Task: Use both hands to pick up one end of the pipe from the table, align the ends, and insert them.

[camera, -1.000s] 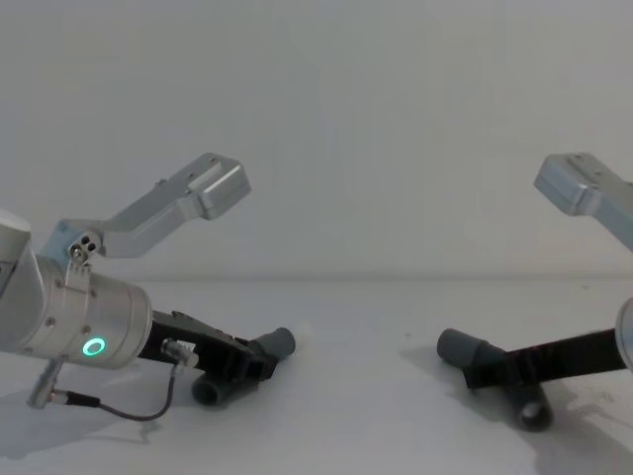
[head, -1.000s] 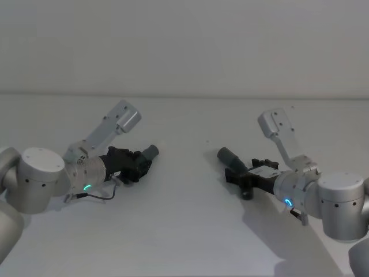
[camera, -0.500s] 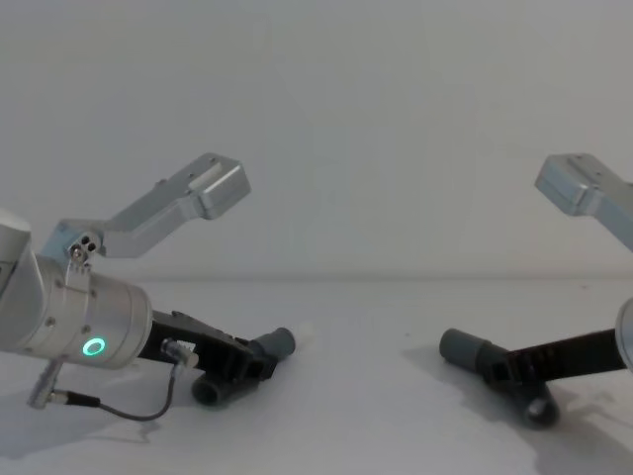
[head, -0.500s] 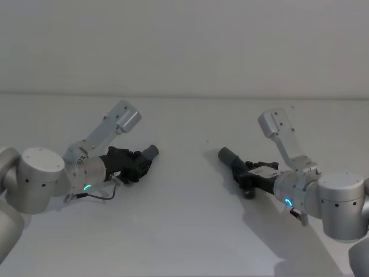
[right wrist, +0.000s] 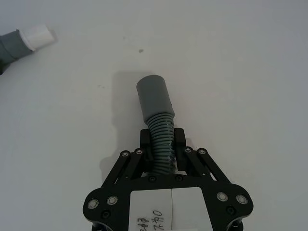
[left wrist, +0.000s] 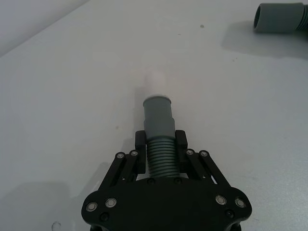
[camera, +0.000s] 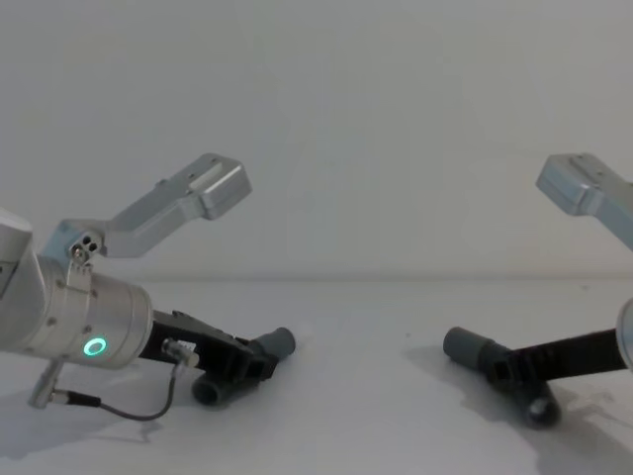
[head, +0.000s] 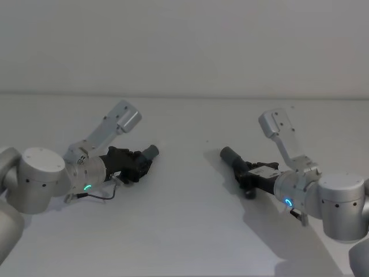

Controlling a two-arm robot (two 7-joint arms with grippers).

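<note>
A: What is each arm holding?

B: The left gripper (left wrist: 160,146) is pinched on the ribbed stretch of the left pipe piece (left wrist: 159,161), just behind its smooth cuff. The white tip (left wrist: 153,79) sticks out ahead of the fingers. The right gripper (right wrist: 161,139) is clamped the same way on the ribs of the right pipe piece (right wrist: 161,137), with its open cuff (right wrist: 154,96) leading.

A: Where are the two pieces?

B: Both are low over the table (head: 184,231), one on the left and one on the right, well apart. I cannot tell whether either has cleared the surface.

A: How do the ends face each other?

B: Each long axis runs straight out from its gripper, inward and slightly toward the far side. So the tip points right and far, and the cuff points left and far. The axes form a shallow V, not one line.

A: And the coming move?

B: I judge it turns on swinging both wrists until tip and cuff share one axis, then closing the middle gap. Neither arm is nearer.
</note>
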